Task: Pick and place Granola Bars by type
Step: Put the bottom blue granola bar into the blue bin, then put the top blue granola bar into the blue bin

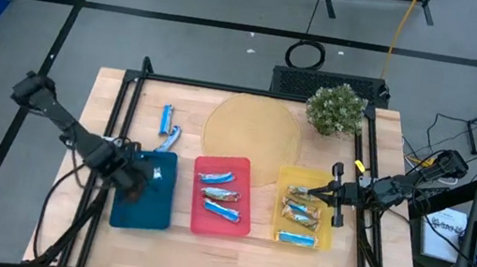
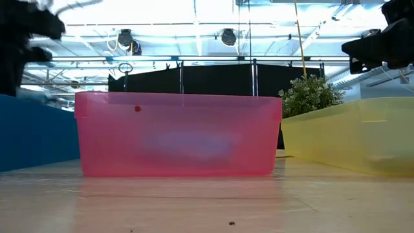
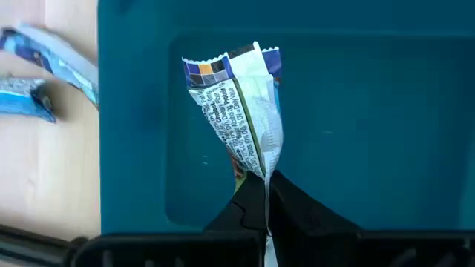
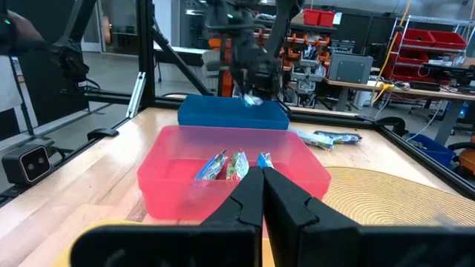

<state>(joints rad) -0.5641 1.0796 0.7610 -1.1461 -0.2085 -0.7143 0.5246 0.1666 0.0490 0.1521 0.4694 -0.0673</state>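
My left gripper [image 1: 145, 176] hovers over the blue tray [image 1: 142, 209], shut on a silver-blue granola bar [image 3: 237, 111]. Two more bluish bars [image 1: 166, 120] [image 1: 169, 138] lie flat on the table beyond the blue tray. The red tray [image 1: 248, 197] holds three bars [image 1: 218, 194]. Several bars [image 1: 299, 214] lie in the yellow tray [image 1: 325, 237]. At that tray's right side my right gripper [image 4: 261, 178] waits level, shut on nothing. My left gripper pinches one end of the bar's wrapper [image 3: 266, 167] between its two fingers [image 3: 297, 204]. The fingers come from above, pointing steeply down. The bar hangs below them with its crimped free end [image 3: 223, 63] lowest, clear of the blue tray's floor [image 3: 371, 111].
A round tan disc [image 1: 253, 131] lies behind the trays, and a small potted plant [image 1: 335, 108] stands at the far right. A black frame [image 1: 127, 117] rims the table. Bare wood runs along the near edge [image 1: 219, 263].
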